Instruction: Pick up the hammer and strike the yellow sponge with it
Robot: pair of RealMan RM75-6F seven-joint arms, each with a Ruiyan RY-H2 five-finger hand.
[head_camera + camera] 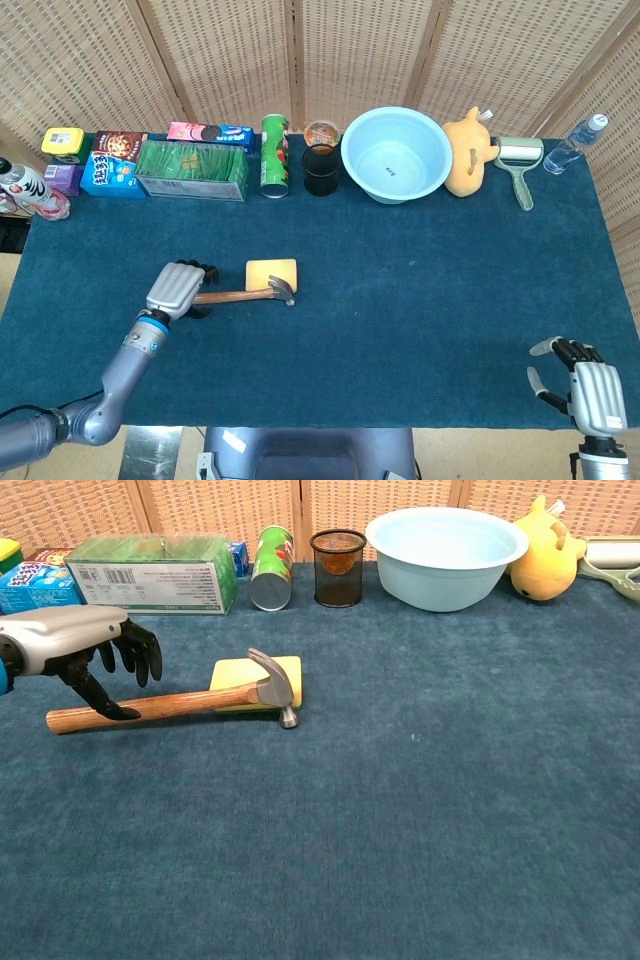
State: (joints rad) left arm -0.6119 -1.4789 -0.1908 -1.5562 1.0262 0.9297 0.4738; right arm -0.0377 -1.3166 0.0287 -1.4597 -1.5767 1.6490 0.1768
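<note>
A hammer [245,294] [190,701] with a wooden handle lies on the blue cloth, its steel head at the right, partly over the near right part of the flat yellow sponge [271,273] [240,674]. My left hand [178,288] [85,648] hovers over the left part of the handle, fingers spread and hanging down, thumb near the wood, holding nothing. My right hand [590,388] sits at the table's near right corner, fingers apart and empty, seen only in the head view.
Along the far edge stand snack boxes [113,160], a green box [192,169], a green can [274,154] [271,567], a mesh cup [337,568], a light blue bowl [396,153], a yellow plush toy [468,150], a lint roller [519,161] and a bottle [574,145].
</note>
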